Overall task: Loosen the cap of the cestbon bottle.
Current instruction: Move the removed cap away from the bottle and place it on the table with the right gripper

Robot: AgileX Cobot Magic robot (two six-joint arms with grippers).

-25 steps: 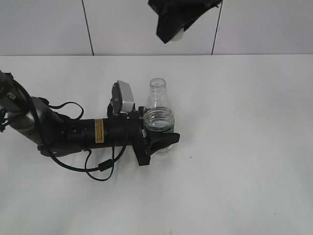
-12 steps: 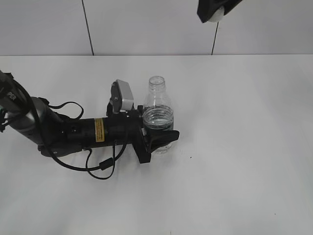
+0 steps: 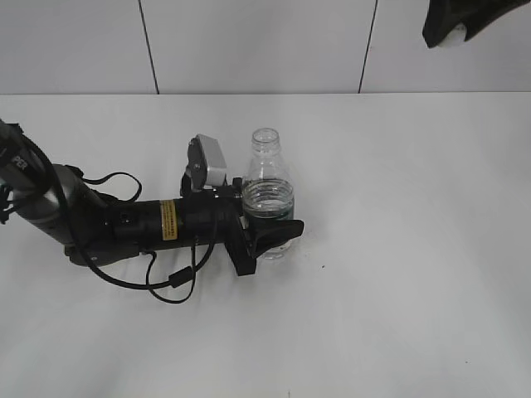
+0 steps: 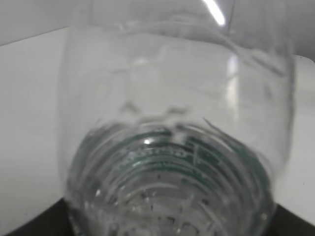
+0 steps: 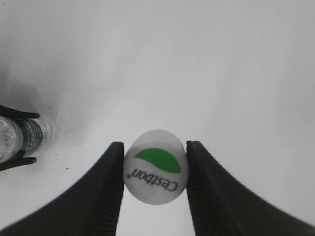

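Jaws around cap (image 5: 155, 166), seemingly airborne

A wide white tabletop (image 3: 415, 274) fills most of the exterior view. Its surface is plain and matte, with a few very small dark specks on it. Behind the tabletop stands a light grey wall (image 3: 249, 46) made of large smooth panels. Two thin dark vertical seams (image 3: 149, 46) divide the panels, one on the left side and one right of the middle. The line where the wall meets the tabletop is straight and runs across the whole view. The light is even and soft, and the shadows on the surface are weak and short.
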